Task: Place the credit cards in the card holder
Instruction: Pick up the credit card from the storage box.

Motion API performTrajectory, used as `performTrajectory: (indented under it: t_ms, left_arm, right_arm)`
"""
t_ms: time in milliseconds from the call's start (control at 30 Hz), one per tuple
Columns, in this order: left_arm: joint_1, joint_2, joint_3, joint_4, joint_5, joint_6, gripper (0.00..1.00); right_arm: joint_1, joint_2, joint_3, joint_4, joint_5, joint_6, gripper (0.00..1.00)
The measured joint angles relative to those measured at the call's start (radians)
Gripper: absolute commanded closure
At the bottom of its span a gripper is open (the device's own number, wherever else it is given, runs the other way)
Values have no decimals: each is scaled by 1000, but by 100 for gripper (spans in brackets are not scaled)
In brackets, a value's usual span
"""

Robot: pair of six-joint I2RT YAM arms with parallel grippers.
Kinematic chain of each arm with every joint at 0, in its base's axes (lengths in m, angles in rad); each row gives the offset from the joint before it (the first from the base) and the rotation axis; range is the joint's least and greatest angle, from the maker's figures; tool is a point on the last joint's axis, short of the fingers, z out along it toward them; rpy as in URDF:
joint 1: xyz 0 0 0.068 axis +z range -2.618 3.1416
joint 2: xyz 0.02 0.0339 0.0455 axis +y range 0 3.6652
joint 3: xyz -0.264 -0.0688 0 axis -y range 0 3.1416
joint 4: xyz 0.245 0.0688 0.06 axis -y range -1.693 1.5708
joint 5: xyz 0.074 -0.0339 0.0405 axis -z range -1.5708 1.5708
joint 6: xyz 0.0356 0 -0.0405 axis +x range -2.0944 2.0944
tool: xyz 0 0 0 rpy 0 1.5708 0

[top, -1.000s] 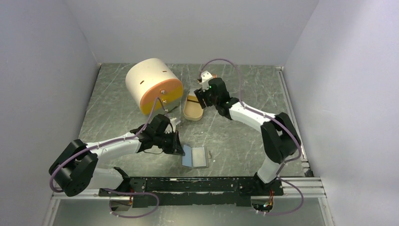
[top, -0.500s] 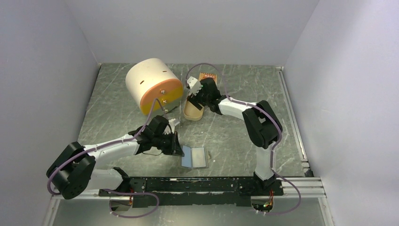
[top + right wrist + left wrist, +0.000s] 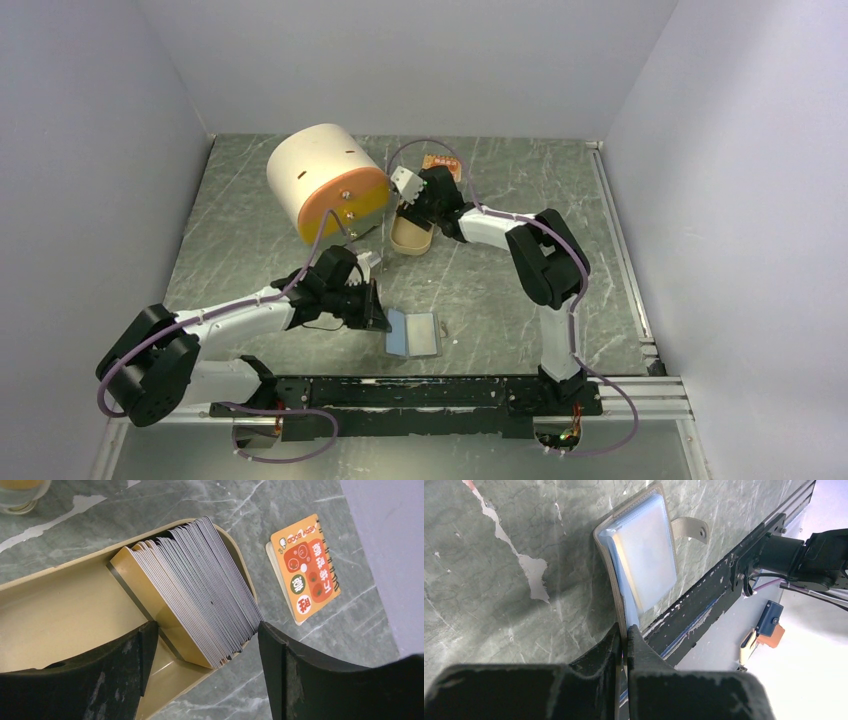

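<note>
Currently left gripper [image 3: 625, 639] fingers clenched on flap edge of card holder [image 3: 644, 555], likely pinning it open and steady for loading. Holder lies open on table [image 3: 250, 230], one flap held raised, at 6 o'clock in top view, near arm bases. Right gripper [image 3: 204, 632] jaws spread wide, straddling credit cards [image 3: 200, 575], no squeeze yet. Cards stand on edge as stack inside tan tin [image 3: 55, 610], near table centre. Orange notepad [image 3: 305, 565] at 1 o'clock of tin, apart. Next step, judged: pinch few cards, lift.
</note>
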Motion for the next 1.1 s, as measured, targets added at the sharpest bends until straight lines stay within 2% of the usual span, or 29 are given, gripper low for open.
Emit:
performTrajectory:
  t_ms: [733,933,1100]
  left_arm:
    - [0,-1,-11,12,2,-12,91]
    - [0,-5,-18,15,4,-13,91]
    - [0,-5,-18,15,5,-13,91]
  right_arm:
    - [-1,-20,16,9,-4,2,41]
    - [-1,-32,16,8,-21,2,49]
    - [-6,-32,16,0,-43,1,60]
